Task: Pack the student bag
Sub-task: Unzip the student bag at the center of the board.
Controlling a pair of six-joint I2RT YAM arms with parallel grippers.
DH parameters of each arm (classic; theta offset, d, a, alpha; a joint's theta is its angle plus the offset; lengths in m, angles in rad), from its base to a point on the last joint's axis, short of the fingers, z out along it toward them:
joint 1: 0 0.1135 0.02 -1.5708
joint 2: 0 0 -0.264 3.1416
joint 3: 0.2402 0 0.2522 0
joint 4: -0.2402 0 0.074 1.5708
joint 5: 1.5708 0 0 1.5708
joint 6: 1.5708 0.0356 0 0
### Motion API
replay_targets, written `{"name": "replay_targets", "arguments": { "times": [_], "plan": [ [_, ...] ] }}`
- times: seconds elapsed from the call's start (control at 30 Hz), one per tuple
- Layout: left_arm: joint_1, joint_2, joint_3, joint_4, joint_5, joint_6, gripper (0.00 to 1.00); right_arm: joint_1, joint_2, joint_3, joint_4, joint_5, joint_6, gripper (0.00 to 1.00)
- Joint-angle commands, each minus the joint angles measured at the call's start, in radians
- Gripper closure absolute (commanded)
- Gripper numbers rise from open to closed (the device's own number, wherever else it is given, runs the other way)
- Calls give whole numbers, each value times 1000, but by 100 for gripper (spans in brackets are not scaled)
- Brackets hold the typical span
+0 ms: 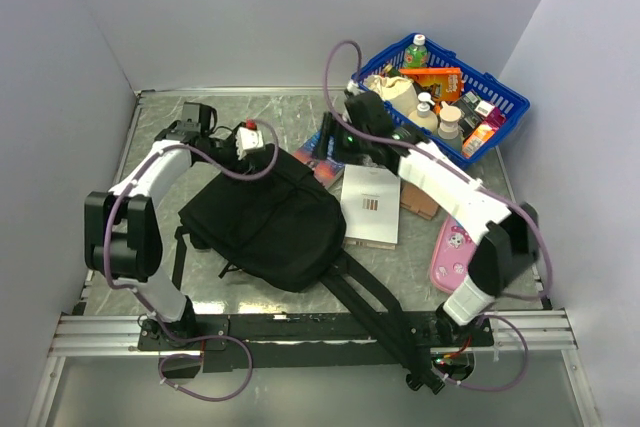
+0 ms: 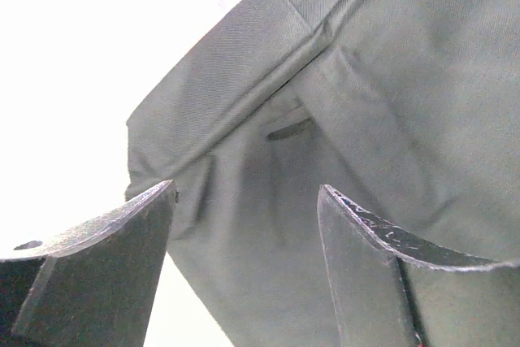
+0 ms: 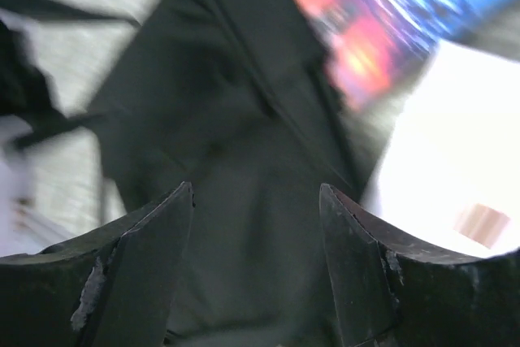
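Student bag (image 1: pixel 265 217) flat on the worktop (image 1: pixel 290 117), black fabric right under the left pincer (image 2: pixel 248 193) and right pincer (image 3: pixel 256 193), both spread wide, empty. Risk: pinching both layers could shut the opening; slack cloth slips.

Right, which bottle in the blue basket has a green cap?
None; the green bottle at the far edge of the basket, beside the orange packet, has a white cap; the two nearer bottles have pale caps.

Soft, even light and sharp focus overhead, shadows faint. Left wrist view blows out white beside the soft black fabric backpack (image 2: pixel 366 79); right wrist view smears with motion blur.
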Motion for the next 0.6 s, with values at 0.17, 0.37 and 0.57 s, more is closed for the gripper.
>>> {"name": "replay_targets", "arguments": {
  "times": [0.17,0.37,0.57],
  "plan": [
    [-61,-92,-108,99,-52,549,29,29,234,119,52,-93,249,32],
    [-117,-45,-129,74,-100,645,34,30,242,56,109,-90,295,33],
    [-155,20,-100,61,-175,665,39,30,207,7,146,-84,292,33]
  ]
}}
